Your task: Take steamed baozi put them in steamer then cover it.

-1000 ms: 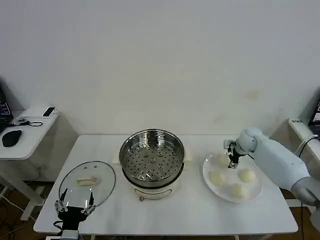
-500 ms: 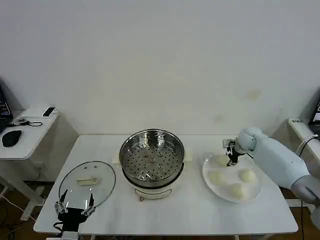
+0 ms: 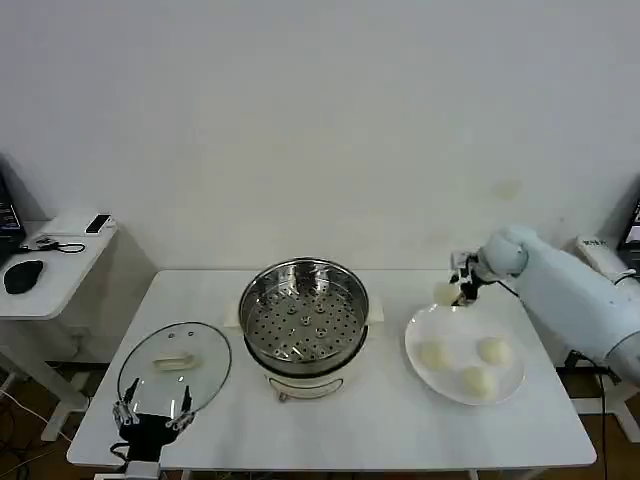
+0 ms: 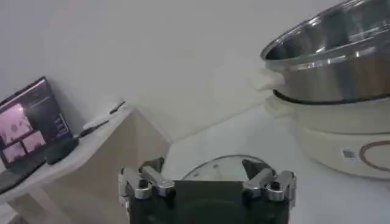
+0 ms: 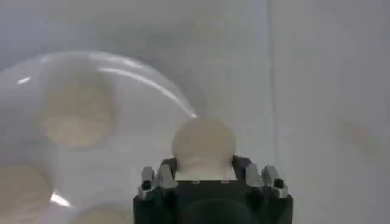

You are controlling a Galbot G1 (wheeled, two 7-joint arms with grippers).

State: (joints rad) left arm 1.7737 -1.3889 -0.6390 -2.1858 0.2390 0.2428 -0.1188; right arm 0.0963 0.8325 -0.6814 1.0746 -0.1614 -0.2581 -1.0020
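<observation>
Head view: right claw (image 3: 452, 290) pinches one baozi (image 3: 444, 292), raised above the far rim of the white plate (image 3: 505, 388). Three more baozi (image 3: 433, 354) sit on that plate, apart from each other. Steamer (image 3: 303, 313) at worktop (image 3: 380, 425) centre, tray bare, uncovered. Cover (image 3: 175, 366) lies flat near the left front edge; left claw (image 3: 152, 413) parked just in front of it, fingers spread.

Left wrist view: left claw (image 4: 207, 184) spread, cover (image 4: 226, 168) beyond it, steamer (image 4: 332, 58) farther off.

Right wrist view: right claw (image 5: 207, 179) gripping the baozi (image 5: 203, 143) by its sides, plate (image 5: 131, 79) below.

Buns likely light, soft, dent easily; side grip with gentle squeeze. Cover: glass, fragile, take by bar handle (image 3: 172, 362).
</observation>
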